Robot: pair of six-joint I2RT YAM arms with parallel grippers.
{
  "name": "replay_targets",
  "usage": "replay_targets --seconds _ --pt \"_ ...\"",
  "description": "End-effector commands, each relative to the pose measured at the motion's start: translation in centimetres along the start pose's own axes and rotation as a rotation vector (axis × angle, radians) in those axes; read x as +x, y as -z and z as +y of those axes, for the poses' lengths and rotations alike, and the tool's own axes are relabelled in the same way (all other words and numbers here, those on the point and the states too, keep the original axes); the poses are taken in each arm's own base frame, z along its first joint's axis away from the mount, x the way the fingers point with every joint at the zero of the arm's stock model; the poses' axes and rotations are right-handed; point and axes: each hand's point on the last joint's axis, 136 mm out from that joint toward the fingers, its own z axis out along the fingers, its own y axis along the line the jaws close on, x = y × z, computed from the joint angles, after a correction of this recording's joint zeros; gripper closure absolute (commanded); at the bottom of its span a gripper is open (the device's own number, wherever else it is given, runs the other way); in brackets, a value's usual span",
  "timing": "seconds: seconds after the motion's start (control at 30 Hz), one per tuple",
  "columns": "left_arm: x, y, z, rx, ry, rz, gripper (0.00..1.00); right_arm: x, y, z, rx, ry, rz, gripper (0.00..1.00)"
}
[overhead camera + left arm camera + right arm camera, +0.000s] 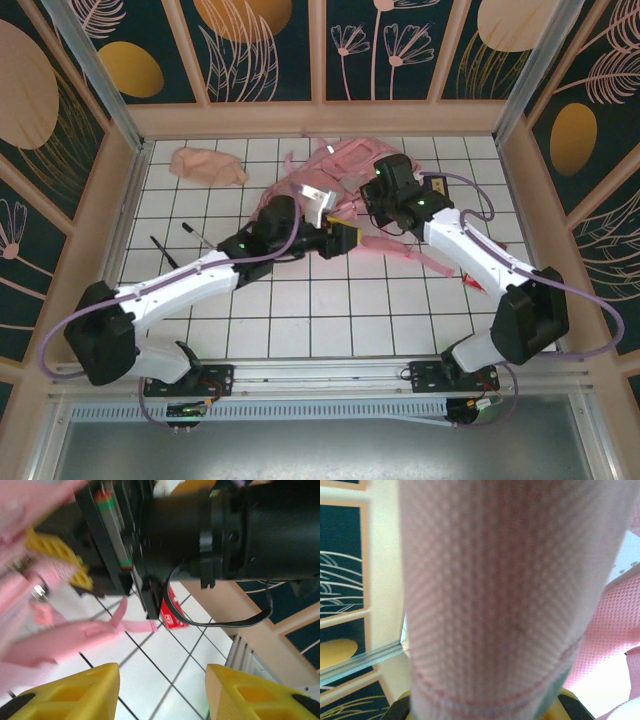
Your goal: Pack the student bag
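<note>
**What lies on my white squared table**

The table my arms are bolted to is white, ruled into squares by dark lines. The pink student bag lies slumped at the far middle, with one pink strap trailing right across the squares. A peach cloth pouch lies at the far left, well apart from the bag. Two thin dark sticks lie at the left. A small red thing lies at the right, just near of the strap.

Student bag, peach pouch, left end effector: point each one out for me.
student bag [338, 163], top external view, on its pink fabric beyond the arms.
peach pouch [207, 165], top external view, middle of the cloth.
left end effector [161, 675], left wrist view, midway between its yellow fingertips.
</note>
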Motion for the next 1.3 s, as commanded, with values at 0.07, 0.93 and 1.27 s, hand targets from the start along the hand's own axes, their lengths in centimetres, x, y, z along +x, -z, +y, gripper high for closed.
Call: replay_targets --seconds 0.07,0.93,1.27 --pt "-1.3 -0.6 2.2 -0.156 0.258 -0.087 0.5 0.7 -0.4 2.5 -0.063 -0.068 0.044 1.0" --pt "-0.9 -2.0 10.0 -0.565 0.324 -0.082 0.52 4.3 1.6 4.3 -0.178 -0.078 0.252 1.0" --pt "-2.3 -1.4 12.2 -0.691 0.25 -0.168 0.79 6.2 3.2 4.7 -0.198 -0.069 0.262 1.0"
